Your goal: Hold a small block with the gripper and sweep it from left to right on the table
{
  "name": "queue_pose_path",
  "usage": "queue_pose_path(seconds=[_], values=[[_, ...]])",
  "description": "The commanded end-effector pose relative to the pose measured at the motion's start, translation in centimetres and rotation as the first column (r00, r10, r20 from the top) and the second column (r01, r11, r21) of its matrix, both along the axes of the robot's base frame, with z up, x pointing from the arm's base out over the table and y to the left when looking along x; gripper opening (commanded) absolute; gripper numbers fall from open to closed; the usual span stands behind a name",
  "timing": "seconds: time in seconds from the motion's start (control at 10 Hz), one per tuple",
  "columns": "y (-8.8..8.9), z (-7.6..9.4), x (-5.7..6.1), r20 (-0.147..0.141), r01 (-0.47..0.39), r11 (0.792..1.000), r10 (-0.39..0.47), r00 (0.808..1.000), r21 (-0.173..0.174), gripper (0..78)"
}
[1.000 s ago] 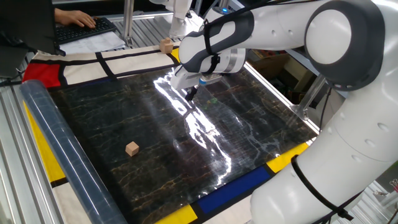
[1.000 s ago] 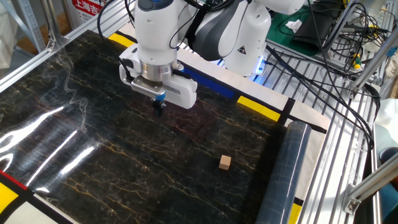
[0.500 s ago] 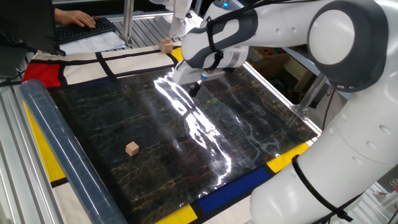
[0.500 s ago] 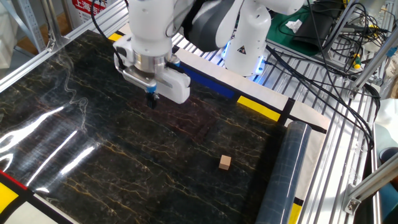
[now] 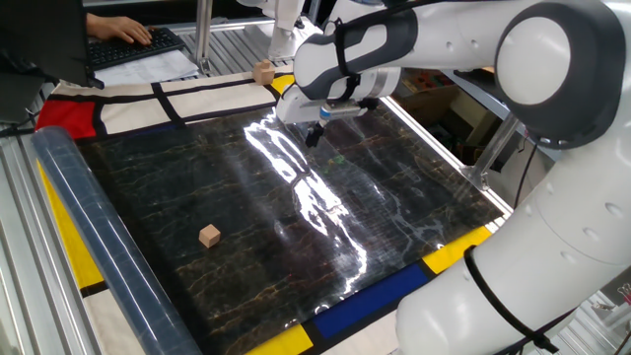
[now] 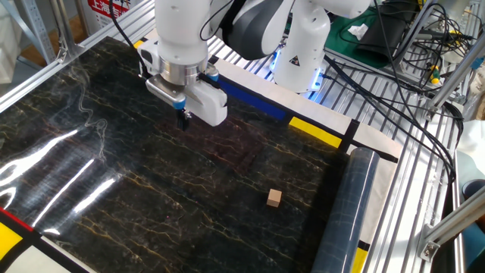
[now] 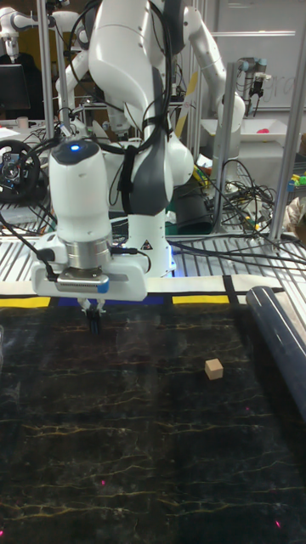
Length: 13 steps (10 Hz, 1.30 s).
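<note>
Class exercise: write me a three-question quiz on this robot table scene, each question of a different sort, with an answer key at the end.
1. True or false: the gripper is holding the small block.
2. Multiple choice: the small block lies nearest to A) the clear plastic roll, B) the keyboard, C) the red cloth panel.
3. Fill in: a second, paler wooden cube sits off the black table, on the ____ cloth.

Key: 1 false, the block lies alone on the table, apart from the gripper; 2 A; 3 white.
</note>
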State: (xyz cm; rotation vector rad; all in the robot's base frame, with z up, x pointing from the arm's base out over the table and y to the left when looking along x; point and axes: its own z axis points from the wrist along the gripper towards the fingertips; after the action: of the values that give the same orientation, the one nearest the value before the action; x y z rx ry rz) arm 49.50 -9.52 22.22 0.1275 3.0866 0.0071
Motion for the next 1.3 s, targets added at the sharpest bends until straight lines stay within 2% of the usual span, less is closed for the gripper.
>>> queue_pose_path(seconds=[0.1,0.4,0.8,1.0,1.1,1.3], values=[[0.2,0.7,-0.1,0.013,-0.017,1.000,0.017,1.000,-0.004,1.1],[0.5,1.2,-0.4,0.023,-0.038,0.999,0.038,0.999,0.000,1.1],[1.0,2.0,-0.8,-0.001,-0.031,0.999,0.031,1.000,0.016,1.1],[1.1,2.3,-0.9,0.005,-0.027,0.999,0.026,1.000,0.020,1.1],[1.2,2.4,-1.0,0.000,-0.038,0.999,0.038,0.999,0.031,1.1],[1.2,2.4,-1.0,-0.005,-0.053,0.998,0.054,0.999,0.030,1.1]])
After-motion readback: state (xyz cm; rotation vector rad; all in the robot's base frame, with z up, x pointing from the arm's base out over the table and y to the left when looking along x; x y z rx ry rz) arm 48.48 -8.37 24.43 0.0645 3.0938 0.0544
